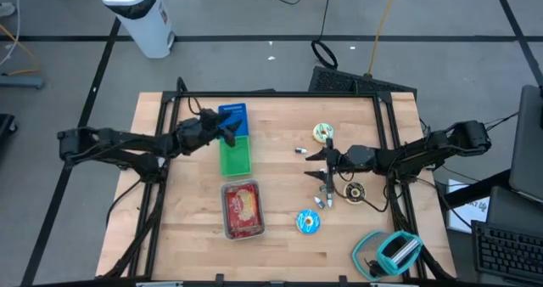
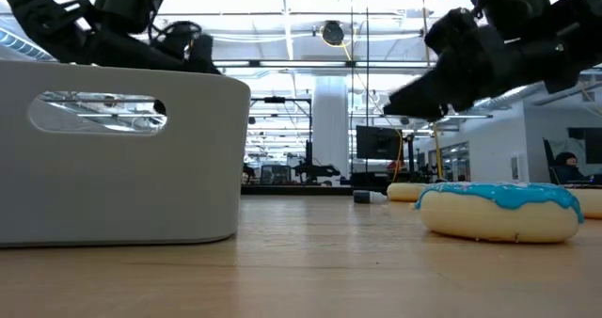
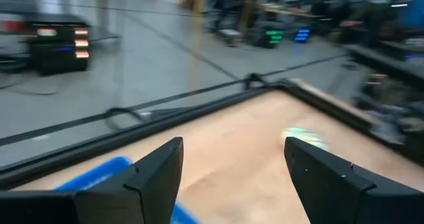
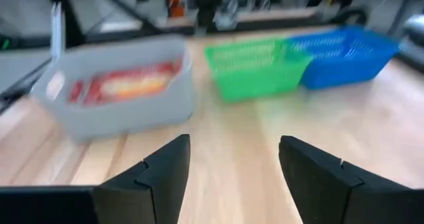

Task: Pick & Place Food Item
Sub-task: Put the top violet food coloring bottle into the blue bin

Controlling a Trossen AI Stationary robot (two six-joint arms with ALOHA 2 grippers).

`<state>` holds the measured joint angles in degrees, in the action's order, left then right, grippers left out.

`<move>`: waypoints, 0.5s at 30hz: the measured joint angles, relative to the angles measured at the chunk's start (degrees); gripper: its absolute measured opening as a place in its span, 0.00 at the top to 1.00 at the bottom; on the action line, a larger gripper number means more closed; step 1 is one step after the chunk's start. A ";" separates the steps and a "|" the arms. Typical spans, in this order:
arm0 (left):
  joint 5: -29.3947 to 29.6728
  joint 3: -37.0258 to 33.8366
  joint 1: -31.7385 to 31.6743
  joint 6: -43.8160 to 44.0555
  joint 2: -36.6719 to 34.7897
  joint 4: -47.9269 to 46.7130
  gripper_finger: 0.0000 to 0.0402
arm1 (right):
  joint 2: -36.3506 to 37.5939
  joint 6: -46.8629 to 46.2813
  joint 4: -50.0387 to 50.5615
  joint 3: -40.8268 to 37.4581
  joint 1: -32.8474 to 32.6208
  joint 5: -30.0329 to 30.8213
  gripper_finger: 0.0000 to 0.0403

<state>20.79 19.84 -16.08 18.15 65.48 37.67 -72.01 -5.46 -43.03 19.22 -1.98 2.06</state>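
Both arms stand empty over the table (image 1: 280,244): the left end effector (image 1: 227,132), spread wide, hovers above the blue basket (image 1: 235,117); the right end effector (image 1: 326,156), equally open, has doughnuts around it, the blue-iced doughnut (image 1: 308,222) just beyond. Grey bin (image 1: 243,209) already holds food; more appears left.

Three baskets: one blue (image 1: 234,117), one green (image 1: 236,156), one grey (image 1: 243,209), three doughnuts: (image 1: 308,222), (image 1: 323,133), (image 1: 353,191)

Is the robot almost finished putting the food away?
Partly. The grey plastic bin already holds red-packaged food. Both the left gripper and right gripper are open and empty. The blue-iced donut and yellow donut still sit on the wooden table.
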 joint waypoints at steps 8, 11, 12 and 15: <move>-2.99 0.00 4.41 0.19 -0.87 -0.21 0.34 | 0.00 -2.00 12.40 0.00 1.19 5.56 0.48; -2.83 0.00 5.45 0.93 -0.12 -0.41 0.34 | -0.02 -1.49 14.20 0.00 2.86 8.43 0.48; -2.80 0.00 5.68 1.36 -0.09 -0.38 0.34 | -0.02 -1.35 14.20 0.00 3.59 8.49 0.48; -2.74 0.02 6.18 2.14 -0.14 -0.13 0.34 | -0.52 -0.96 15.04 0.43 6.02 8.29 0.48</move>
<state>18.04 19.86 -9.90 20.29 65.34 37.54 -72.53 -6.43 -27.99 19.65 4.04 10.35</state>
